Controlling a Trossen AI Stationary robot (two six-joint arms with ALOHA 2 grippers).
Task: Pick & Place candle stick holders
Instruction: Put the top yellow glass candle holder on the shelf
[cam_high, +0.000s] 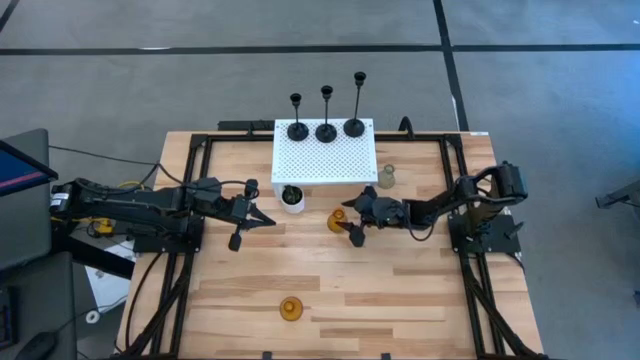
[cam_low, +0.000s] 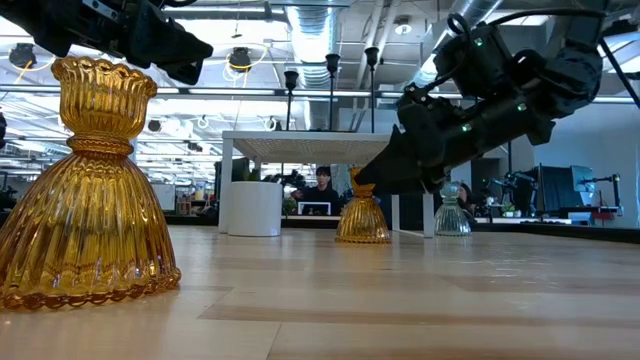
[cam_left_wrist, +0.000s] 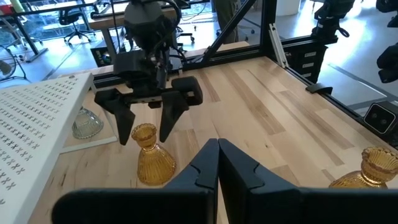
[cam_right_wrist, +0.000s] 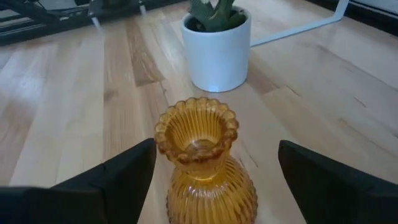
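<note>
An amber glass holder (cam_right_wrist: 202, 162) stands upright on its base on the table, next to the white platform (cam_high: 325, 160). My right gripper (cam_high: 347, 224) is open, with one finger on each side of this holder's neck and a gap on both sides; this also shows in the left wrist view (cam_left_wrist: 147, 127). A second amber holder (cam_high: 291, 309) stands near the table's front edge. A clear glass holder (cam_high: 386, 177) stands beside the platform's right side. Three black holders (cam_high: 326, 128) stand on the platform's far edge. My left gripper (cam_left_wrist: 217, 158) is shut and empty at the table's left.
A small white pot with a green plant (cam_high: 291, 197) stands at the platform's near left corner, close to the amber holder and to my left gripper. A black frame (cam_high: 190, 170) runs along the table's edges. Bare wood lies in the table's middle and right front.
</note>
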